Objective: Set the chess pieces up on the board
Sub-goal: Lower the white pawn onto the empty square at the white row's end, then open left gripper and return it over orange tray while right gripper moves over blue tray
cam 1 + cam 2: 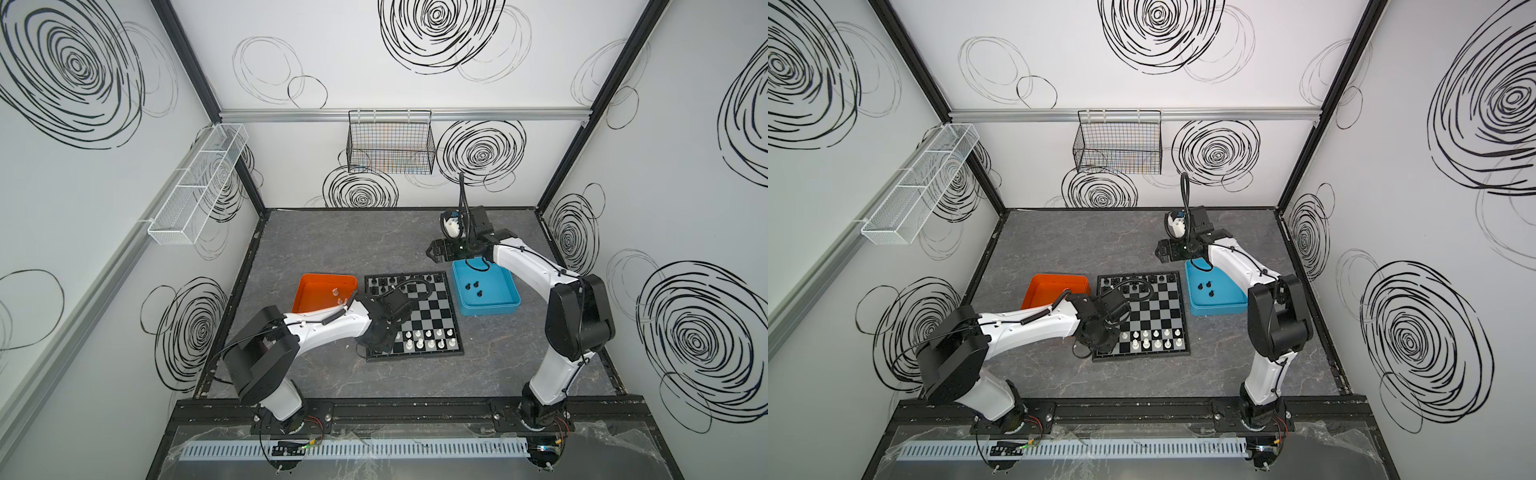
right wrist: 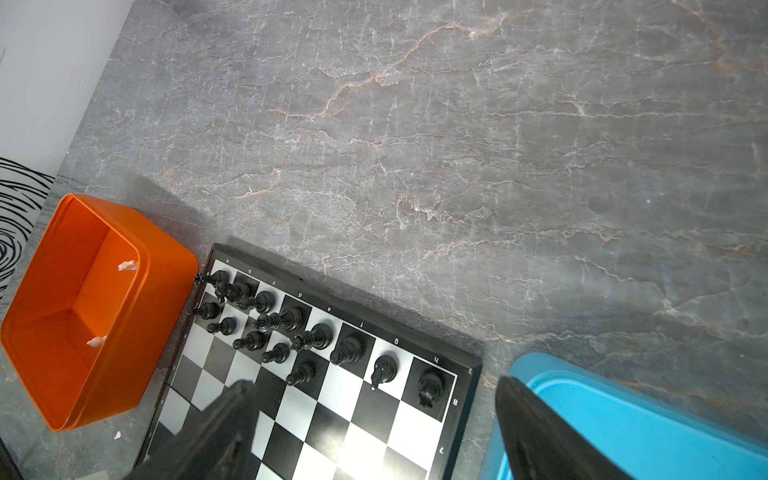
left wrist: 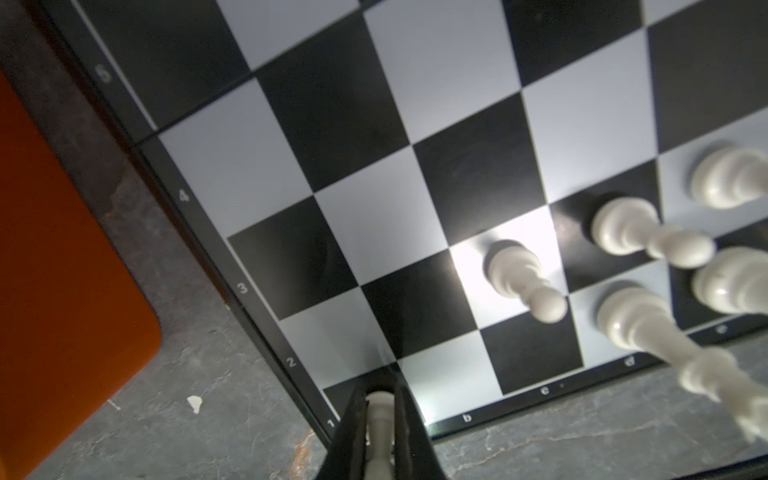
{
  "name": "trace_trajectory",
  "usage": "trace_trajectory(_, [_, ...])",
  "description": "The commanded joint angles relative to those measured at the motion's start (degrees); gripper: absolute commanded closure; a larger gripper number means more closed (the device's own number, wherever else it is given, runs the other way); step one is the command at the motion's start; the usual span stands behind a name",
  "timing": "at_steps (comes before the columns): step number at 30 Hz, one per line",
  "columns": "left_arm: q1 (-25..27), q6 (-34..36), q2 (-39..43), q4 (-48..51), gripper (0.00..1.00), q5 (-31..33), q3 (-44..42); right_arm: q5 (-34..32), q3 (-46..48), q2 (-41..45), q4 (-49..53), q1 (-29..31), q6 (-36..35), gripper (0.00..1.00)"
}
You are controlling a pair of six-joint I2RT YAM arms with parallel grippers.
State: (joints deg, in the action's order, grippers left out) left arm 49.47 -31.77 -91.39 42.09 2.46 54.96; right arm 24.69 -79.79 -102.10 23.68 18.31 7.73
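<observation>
Left claw: the left claw (image 3: pixel 379 392) is pinched shut on a small white piece (image 3: pixel 379 428), low at the board's near left corner.
Where it goes: the corner square (image 3: pixel 343 395) lies right under the claw tips. Bare squares of the two near rows spread from it toward the standing white pieces (image 3: pixel 523 278).
Long axis: the held piece's stem runs along the fingers and points at the board (image 1: pixel 428 316), so it looks fit to go straight down.
Nearer arm: the left, by far. The right claw (image 1: pixel 434 251) hangs with jaws wide and nothing in them, past the far end of the blue tray (image 1: pixel 505 309), well apart from this corner.
Rest of the set: black pieces (image 2: pixel 316 336) crowd the far rows; a few lie in the blue tray, and a few white ones in the orange tray (image 1: pixel 316 286).
Hard to see: in both top views the left wrist covers that corner. The fingers hide what kind of piece it is, and I cannot tell whether its base touches the square.
</observation>
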Motion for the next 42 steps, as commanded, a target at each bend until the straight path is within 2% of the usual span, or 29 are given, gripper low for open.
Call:
trace_trajectory(1, [-0.4,-0.8,-0.8,0.5,0.85,0.7,-0.6,0.1,0.4,0.9,-0.9,-0.2,-0.2,0.07])
trace_trajectory(28, [-0.5,-1.1,-0.7,0.3,0.73,1.3,-0.2,0.2,0.5,0.9,-0.8,-0.2,-0.2,0.07])
trace_trajectory(42, [-3.1,1.2,1.8,5.2,0.58,2.6,8.3,-1.6,-1.0,1.9,1.0,-0.2,-0.1,0.07])
